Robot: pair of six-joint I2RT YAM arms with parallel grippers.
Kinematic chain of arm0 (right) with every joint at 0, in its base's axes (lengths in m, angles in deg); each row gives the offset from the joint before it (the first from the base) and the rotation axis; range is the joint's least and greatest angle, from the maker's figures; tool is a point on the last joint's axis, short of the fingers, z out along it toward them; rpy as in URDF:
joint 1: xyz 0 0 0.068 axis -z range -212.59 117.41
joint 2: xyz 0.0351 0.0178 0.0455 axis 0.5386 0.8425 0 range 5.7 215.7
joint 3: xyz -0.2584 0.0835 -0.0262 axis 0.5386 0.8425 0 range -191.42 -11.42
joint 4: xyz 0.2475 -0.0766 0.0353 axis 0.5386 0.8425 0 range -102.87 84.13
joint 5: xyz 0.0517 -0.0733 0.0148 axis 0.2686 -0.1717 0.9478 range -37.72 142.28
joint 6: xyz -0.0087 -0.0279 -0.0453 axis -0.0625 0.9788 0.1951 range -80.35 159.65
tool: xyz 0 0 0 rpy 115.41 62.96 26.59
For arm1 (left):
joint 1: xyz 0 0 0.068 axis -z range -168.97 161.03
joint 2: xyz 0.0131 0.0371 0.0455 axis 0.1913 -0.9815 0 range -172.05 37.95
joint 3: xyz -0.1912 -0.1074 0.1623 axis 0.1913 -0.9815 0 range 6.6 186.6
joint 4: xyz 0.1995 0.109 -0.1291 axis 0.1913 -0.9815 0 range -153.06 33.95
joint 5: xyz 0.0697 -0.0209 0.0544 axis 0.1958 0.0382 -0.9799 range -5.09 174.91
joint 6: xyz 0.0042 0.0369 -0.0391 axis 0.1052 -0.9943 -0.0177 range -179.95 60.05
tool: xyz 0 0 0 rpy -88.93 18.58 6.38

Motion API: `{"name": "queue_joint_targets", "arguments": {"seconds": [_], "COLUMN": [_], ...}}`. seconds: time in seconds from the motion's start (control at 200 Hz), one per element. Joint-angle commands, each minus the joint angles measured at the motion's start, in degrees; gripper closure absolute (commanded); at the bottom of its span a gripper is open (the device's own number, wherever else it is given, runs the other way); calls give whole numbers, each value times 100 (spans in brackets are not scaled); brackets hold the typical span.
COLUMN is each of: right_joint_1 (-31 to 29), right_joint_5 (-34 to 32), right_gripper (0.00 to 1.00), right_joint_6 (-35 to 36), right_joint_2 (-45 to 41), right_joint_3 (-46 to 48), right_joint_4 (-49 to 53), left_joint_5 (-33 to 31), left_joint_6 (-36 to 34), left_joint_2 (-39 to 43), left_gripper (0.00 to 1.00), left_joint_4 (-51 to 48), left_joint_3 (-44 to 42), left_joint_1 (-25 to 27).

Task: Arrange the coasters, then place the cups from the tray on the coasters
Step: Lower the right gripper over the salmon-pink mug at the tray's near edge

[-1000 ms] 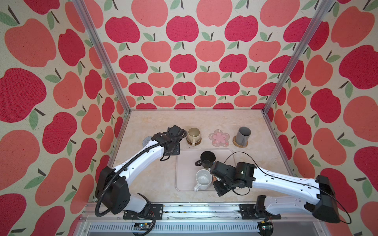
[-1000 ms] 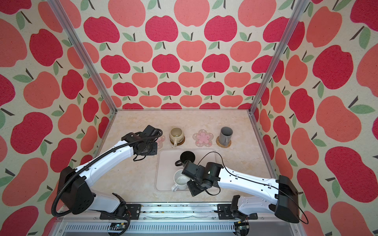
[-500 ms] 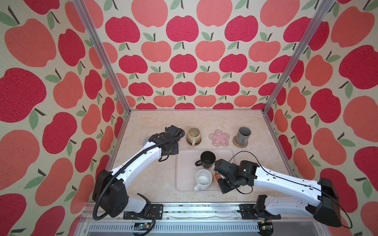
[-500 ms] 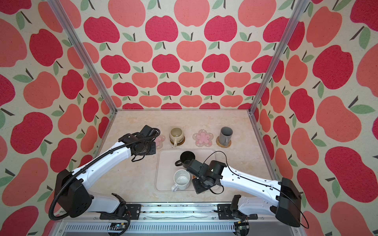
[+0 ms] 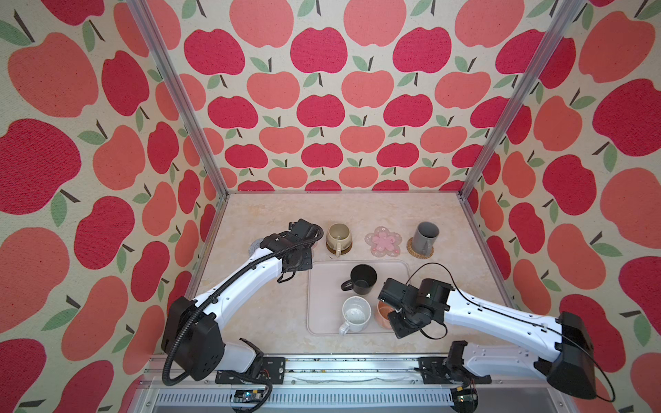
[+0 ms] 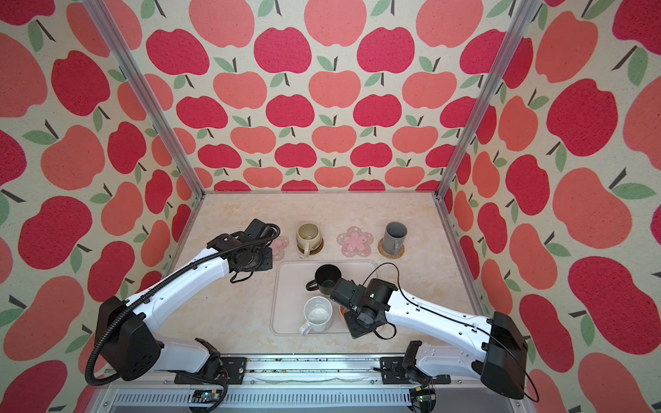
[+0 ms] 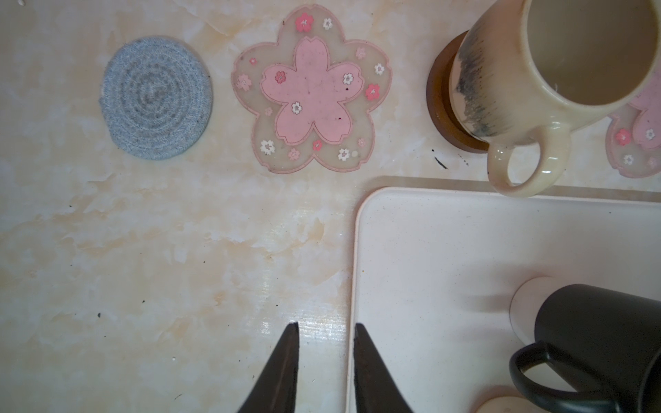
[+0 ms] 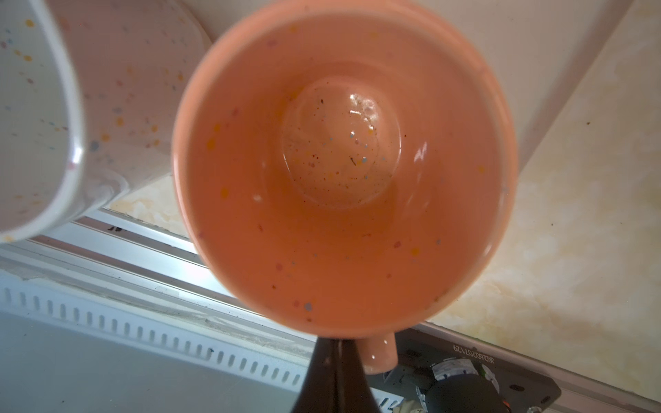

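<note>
Right wrist view: my right fingers [image 8: 322,375] are clenched at the peach mug's [image 8: 343,161] rim, handle [image 8: 381,354] just beside them. It looks glazed, slick and breakable. I can't confirm a grip.

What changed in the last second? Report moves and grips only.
The right gripper slid right across the tray, jaws shut, uncovering the peach mug. The left gripper barely shifted, holding nothing. The black mug, white mug and flower coaster stayed put.
</note>
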Motion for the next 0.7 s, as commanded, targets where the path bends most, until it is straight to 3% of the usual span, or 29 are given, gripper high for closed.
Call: {"name": "queue_joint_targets", "arguments": {"seconds": [0.0, 0.42, 0.695], "right_joint_1": [56, 256, 520], "right_joint_5": [-357, -727, -620], "right_gripper": [100, 100, 100], "right_joint_6": [17, 175, 477], "right_joint_2": [-5, 330, 461], "right_joint_3": [83, 198, 90], "right_joint_4": [72, -601, -930], "left_joint_5": [36, 65, 26], "left_joint_6": [97, 143, 184], "left_joint_2": [62, 82, 184], "left_gripper": [71, 72, 72], "left_joint_4": [45, 107, 111], "left_joint_3": [61, 47, -41], "left_joint_1": [-34, -39, -35]}}
